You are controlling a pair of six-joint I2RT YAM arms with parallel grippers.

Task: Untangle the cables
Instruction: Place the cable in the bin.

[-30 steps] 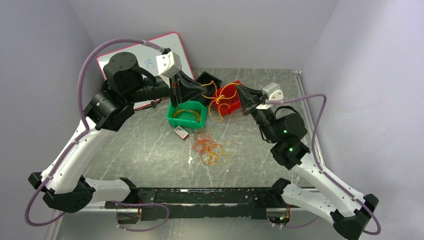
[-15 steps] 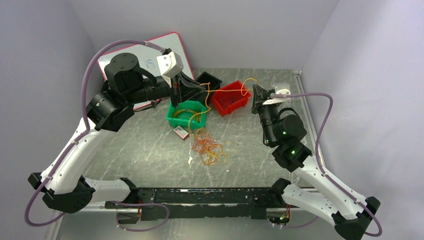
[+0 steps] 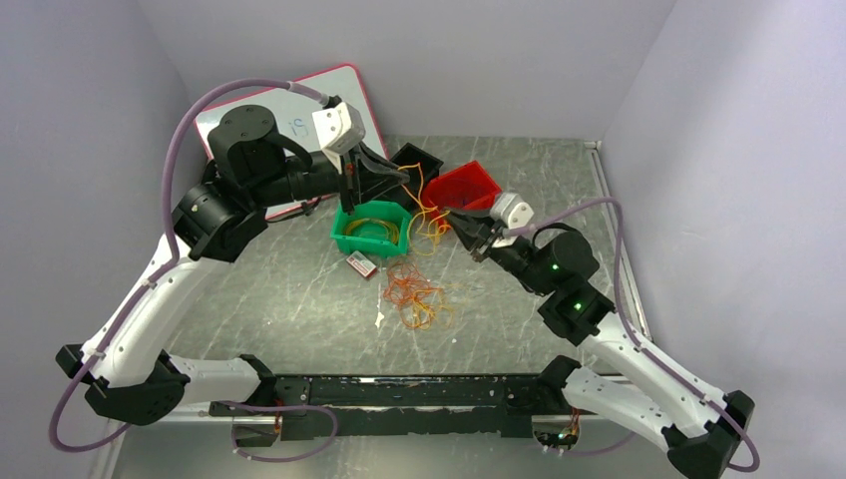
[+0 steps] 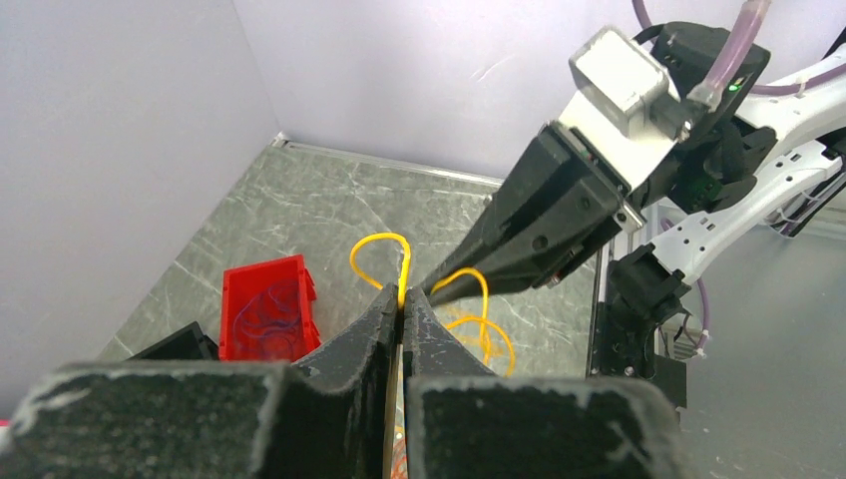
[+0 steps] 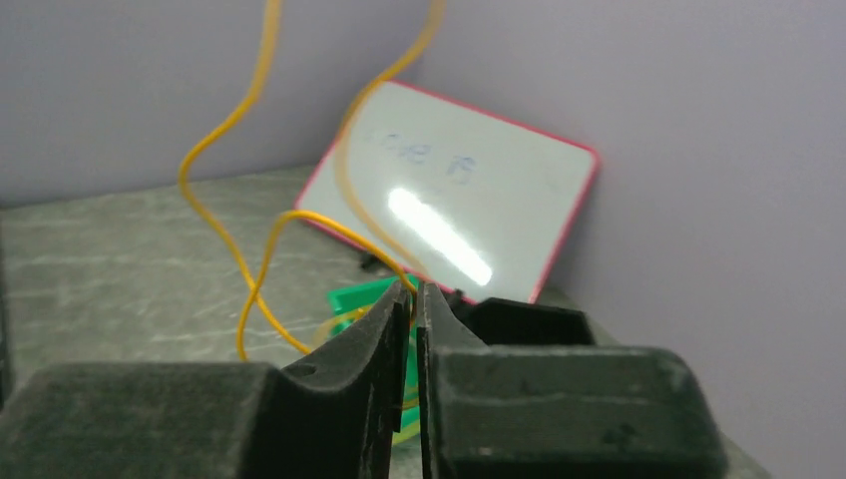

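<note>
Desk point(image 3: 299, 299), near to far, all places given from the green bin point(image 3: 342, 226).

- Nearer than the bin and to its right: a loose heap of orange and red cables point(image 3: 412, 296) lies flat on the desk. It is apart from the bin.
- Just at the bin's near edge: a small red-and-white packet point(image 3: 361, 264).
- Inside the bin: coils of yellow wire.
- Right of the bin: the right arm point(image 3: 559, 269) points its jaws toward the bin. Only a narrow slit shows between them, and the yellow cable point(image 4: 380, 237) runs into the tips and is being let go there as they start to open.
- Above the bin's far right corner: the left arm point(image 3: 249, 190) has its jaws pressed together on the same yellow cable, which loops above the tips and hangs down beside the bin.
- Farther right: red bin point(image 3: 469, 185).
- Beyond the bin: black bin point(image 3: 419, 158).
- Far left: whiteboard point(image 3: 289, 110), leaning on the wall.
</note>
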